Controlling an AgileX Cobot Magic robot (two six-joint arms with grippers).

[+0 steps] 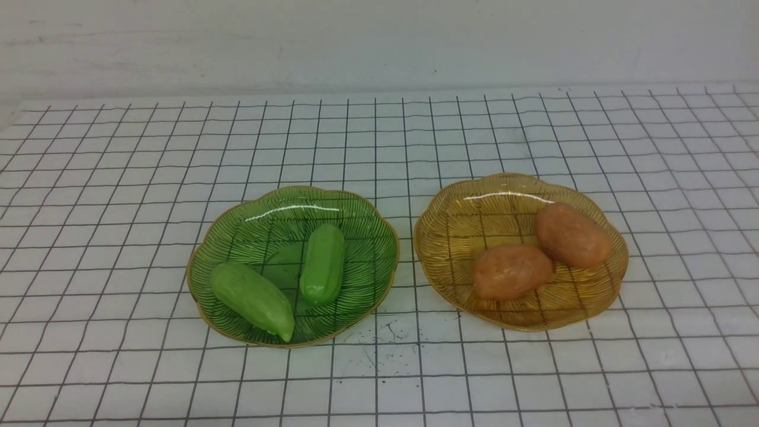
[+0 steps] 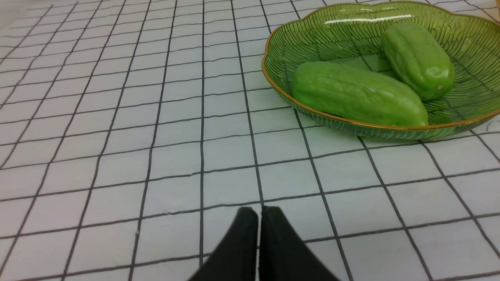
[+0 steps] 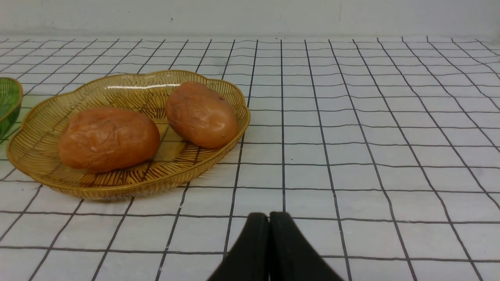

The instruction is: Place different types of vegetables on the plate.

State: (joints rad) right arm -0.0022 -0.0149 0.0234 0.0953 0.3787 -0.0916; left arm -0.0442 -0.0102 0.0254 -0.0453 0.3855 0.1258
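Front view: one table [image 1: 118, 178] covered by a white gridded cloth is seen, with two plates on it side by side. One green plate [image 1: 356, 204] lies on the left and one amber plate [image 1: 450, 204] on the right, close but apart. Two green cucumbers [image 1: 254, 299] [image 1: 323, 264] are held in the green plate; two orange-brown potatoes [image 1: 512, 271] [image 1: 573, 235] are held in the amber plate. Both grippers, left gripper [image 2: 258, 212] and right gripper [image 3: 268, 216], are seen only in the wrist views, fully closed on nothing, above bare cloth near the plates.

Gridded table [image 1: 118, 178]: green plate [image 1: 379, 237], amber plate [image 1: 616, 261].
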